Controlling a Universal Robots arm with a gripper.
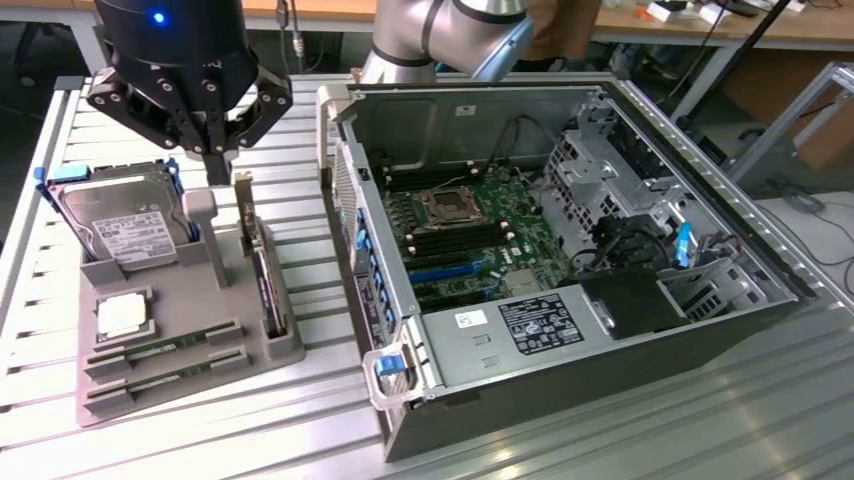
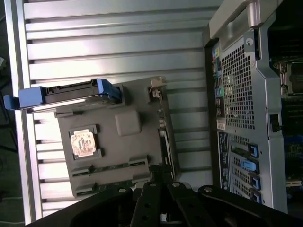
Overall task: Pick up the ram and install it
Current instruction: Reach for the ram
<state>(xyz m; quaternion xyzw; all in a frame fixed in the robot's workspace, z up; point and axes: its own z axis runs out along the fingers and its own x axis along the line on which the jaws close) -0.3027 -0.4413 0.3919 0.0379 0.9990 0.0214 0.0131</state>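
Observation:
Two ram sticks lie in the front slots of the grey holder [image 1: 280,345]: one ram stick [image 1: 163,349] and a second ram stick [image 1: 139,384] just in front of it. In the wrist view the ram [image 2: 113,167] is a thin green strip in the holder [image 2: 128,124]. My black gripper [image 1: 214,150] hangs above the holder's far end, over the gap between the hard drive and the dark card, well apart from the ram. Its fingers [image 2: 156,176] are shut with nothing between them.
On the holder stand a hard drive [image 1: 123,222] with blue rails, a silver processor chip [image 1: 120,315] and an upright dark expansion card [image 1: 260,270]. The open computer case [image 1: 614,330] lies to the exterior view's right, motherboard [image 1: 467,240] exposed. Everything sits on a slatted metal table [image 1: 307,150].

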